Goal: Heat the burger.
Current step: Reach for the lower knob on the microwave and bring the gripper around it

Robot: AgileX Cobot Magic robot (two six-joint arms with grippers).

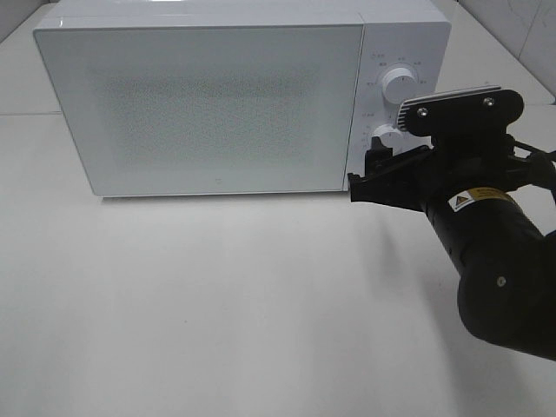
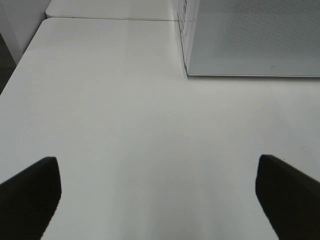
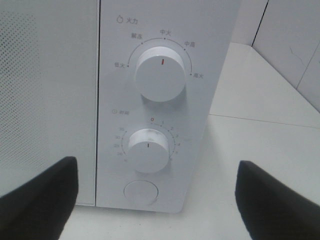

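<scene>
Only the left wrist view shows the left hand (image 2: 156,167). Its two dark fingers stand wide apart over the bare white desk (image 2: 120,100) with nothing between them, so it is open and empty. Past it lies a corner of the microwave (image 2: 250,40).

The high view alone takes in the whole white microwave, its door (image 1: 208,104) shut. The dotted glass lets nothing be made out behind it. The burger appears in no view, so where it lies cannot be told.

Further right, the right wrist view gives the control panel in detail that the high view blurs. The upper knob (image 3: 161,74) is headed 火力, with 低火, 解冻, 中火, 中高 and 高火 around its arc; its red line points up at 中火. The lower knob (image 3: 148,151) sits in a ring of numbers, with 0 on top and 35, 30, 25, 20 on one side, and its mark points at 0. Below it is a round button (image 3: 141,191).

The right hand (image 3: 156,167) faces these knobs, just short of the panel — fingers spread, holding nothing. In the high view the right arm carries a yellow warning label (image 1: 476,198), too small to read.
</scene>
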